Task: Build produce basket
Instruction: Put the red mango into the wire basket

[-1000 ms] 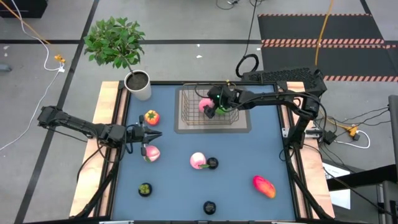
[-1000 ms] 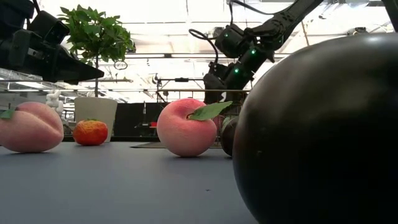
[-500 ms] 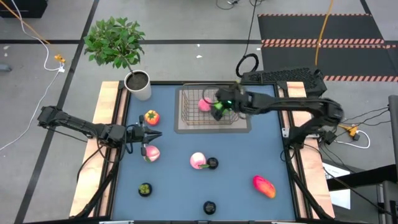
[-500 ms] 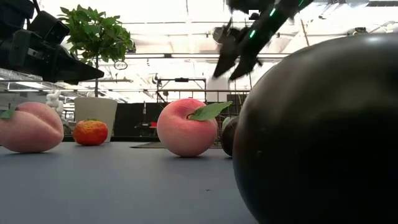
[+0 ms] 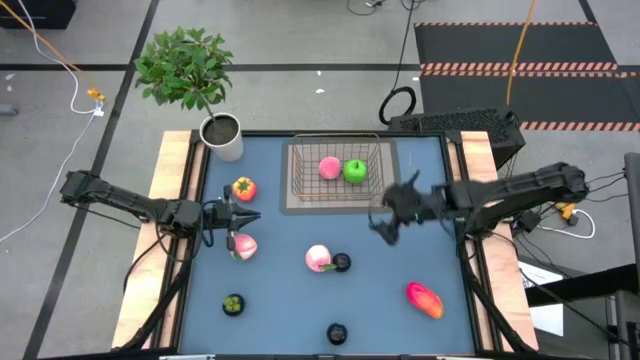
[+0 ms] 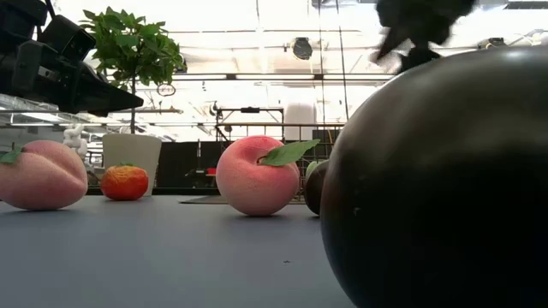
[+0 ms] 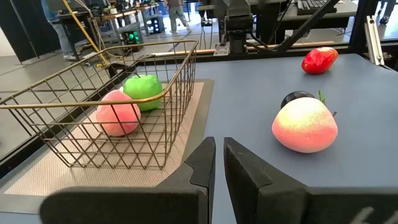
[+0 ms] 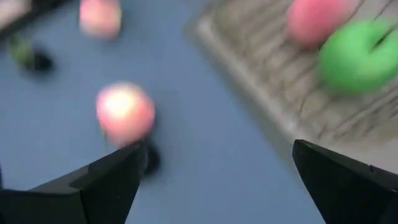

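basket (image 5: 336, 175) | holds apple (image 5: 355, 171), peach (image 5: 329, 167) | right pincer (image 5: 385, 222) just beside, seemingly empty, apart

Bright, even light; right wrist view heavily motion-blurred.

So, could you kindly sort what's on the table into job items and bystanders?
Job items: grey wire-mesh basket holding a pink peach and green apple; loose peaches; red-orange oval fruit.
Bystanders: leafy plant in white pot.

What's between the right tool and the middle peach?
Just a small dark fruit. The right tool is open above bare table, and the peach lies apart from it; the small dark fruit touches the peach's near side.
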Available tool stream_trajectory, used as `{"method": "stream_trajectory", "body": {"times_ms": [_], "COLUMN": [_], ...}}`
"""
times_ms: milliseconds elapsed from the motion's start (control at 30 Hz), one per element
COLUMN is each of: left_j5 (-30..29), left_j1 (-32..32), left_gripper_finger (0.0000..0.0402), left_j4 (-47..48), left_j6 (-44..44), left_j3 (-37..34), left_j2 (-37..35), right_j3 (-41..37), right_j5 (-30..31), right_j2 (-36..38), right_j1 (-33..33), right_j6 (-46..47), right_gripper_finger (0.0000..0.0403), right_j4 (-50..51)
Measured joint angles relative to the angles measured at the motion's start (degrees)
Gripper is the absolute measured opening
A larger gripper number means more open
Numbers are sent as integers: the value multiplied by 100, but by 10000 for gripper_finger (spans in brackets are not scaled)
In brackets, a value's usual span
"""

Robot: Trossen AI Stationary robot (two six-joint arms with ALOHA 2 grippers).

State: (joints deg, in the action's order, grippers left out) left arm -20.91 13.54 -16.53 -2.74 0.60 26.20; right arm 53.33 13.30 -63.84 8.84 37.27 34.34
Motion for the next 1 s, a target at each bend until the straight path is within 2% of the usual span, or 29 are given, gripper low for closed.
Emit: {"method": "stream_trajectory", "body": {"times_ms": [100,200,533,767,1000], "left_j5": [0,0,0,0,0], "left_j1": [-1,0,0,-2,-2], "left_gripper_finger": [37,37,37,37,37], "left_j4": [0,-2,-2,-2,0], "left_j6": [0,0,0,0,0], "left_j3": [0,0,0,0,0], "left_j2": [0,0,0,0,0], "right_j3": [-460,-680,-689,-689,-687], "right_j5": [-13,-188,-413,-609,-996], "right_j2": [49,47,-248,-499,-1028], "right_j1": [610,1168,2905,3463,3830], "right_j6": [9,526,3331,4285,4347], "right_gripper_finger": [397,395,393,393,393], "right_j4": [304,558,815,1159,521]}}
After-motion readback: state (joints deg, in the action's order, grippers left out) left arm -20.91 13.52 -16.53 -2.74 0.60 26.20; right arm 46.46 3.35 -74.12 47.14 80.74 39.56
